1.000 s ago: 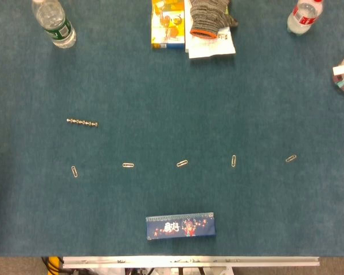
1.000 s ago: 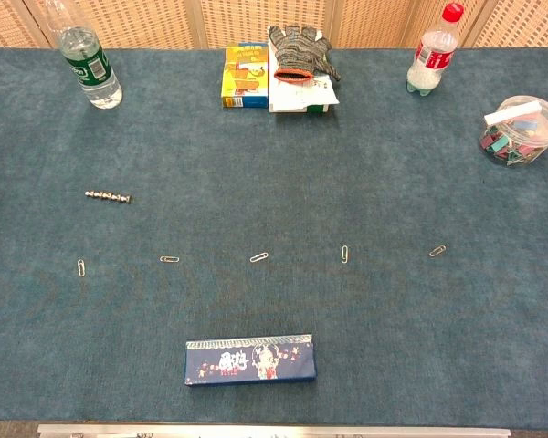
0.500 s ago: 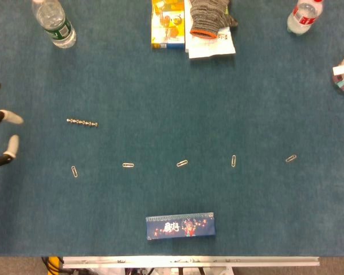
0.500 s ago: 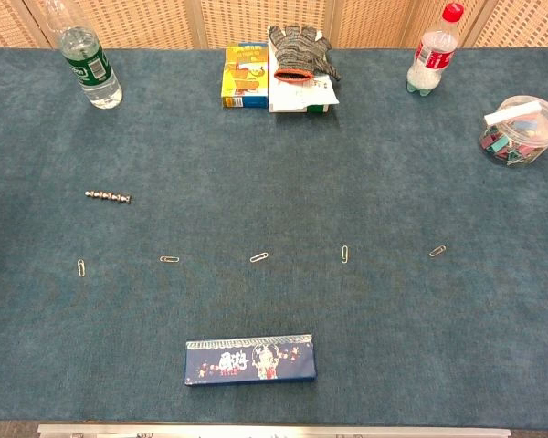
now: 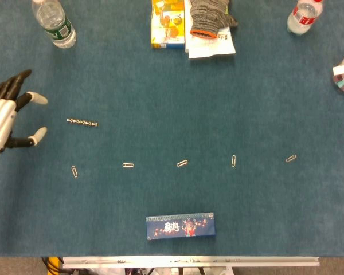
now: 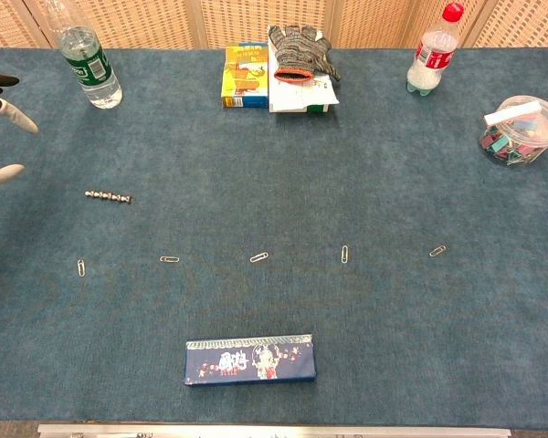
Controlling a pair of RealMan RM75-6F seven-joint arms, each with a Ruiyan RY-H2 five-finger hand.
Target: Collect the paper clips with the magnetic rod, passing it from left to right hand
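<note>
left hand (image 5: 4,119) at the table's left edge, fingers spread wide, holding nothing; chest view catches only its fingertips (image 6: 9,115). my right hand is not in either view. magnetic rod (image 5: 82,122) lies flat on the blue cloth, near my fingers but apart from them, untouched. paper clips (image 5: 182,163) sit in a loose row nearer me, the leftmost below the rod.

risks as i judge them: the rod is thin and low on soft cloth, so a flat-handed approach may push or roll it rather than pinch it. it looks segmented; a squeeze off centre could bend or split it. sweeping low could scatter the nearest clip.
</note>
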